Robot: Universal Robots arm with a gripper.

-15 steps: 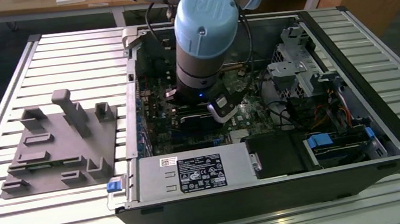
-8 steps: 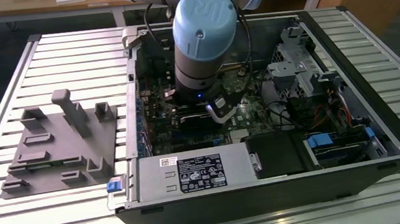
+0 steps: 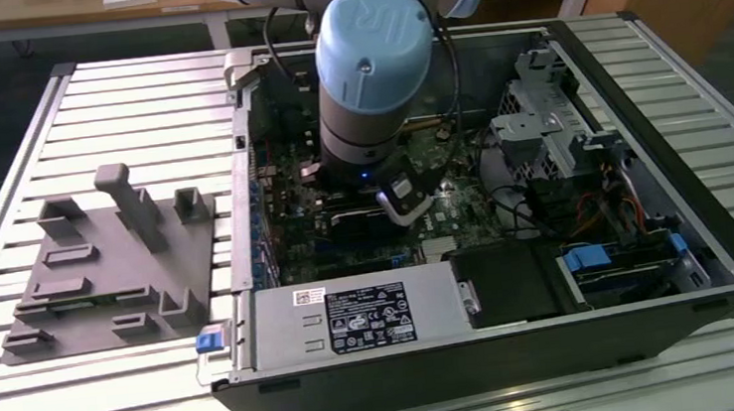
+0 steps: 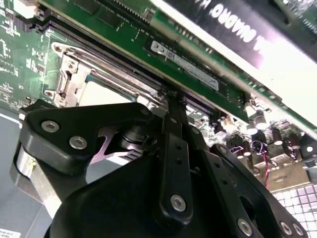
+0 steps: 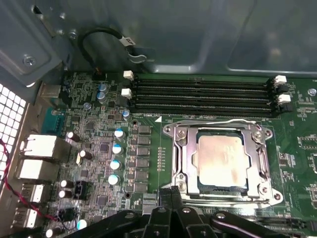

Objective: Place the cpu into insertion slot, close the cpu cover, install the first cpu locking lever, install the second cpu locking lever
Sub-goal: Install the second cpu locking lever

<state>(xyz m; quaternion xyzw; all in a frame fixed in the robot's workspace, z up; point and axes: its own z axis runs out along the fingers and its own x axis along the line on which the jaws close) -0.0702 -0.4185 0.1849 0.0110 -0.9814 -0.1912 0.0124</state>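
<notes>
The cpu (image 5: 221, 161), a silvery square chip, lies flat in the insertion slot (image 5: 221, 189), which shows as a dark edge around it. The cpu cover (image 5: 181, 158), a metal frame, lies down over the chip's edges. One wire lever (image 5: 213, 122) runs along the socket's side by the memory slots. A second lever (image 5: 233, 200) runs along the opposite side. My gripper (image 5: 171, 193) is shut, its black fingertips together at the socket's corner near that second lever. In the second wrist view the gripper (image 4: 172, 96) reaches just past the cpu (image 4: 106, 94). In the exterior view the gripper (image 3: 401, 207) is low inside the open computer case.
Black memory slots (image 5: 203, 94) run beside the socket, and capacitors (image 5: 118, 148) and rear ports (image 5: 37, 148) stand beyond it. A long black card (image 4: 277, 39) sits close to the gripper. The power supply (image 3: 350, 317), drive bays (image 3: 611, 264) and a grey fixture (image 3: 105, 258) are nearby.
</notes>
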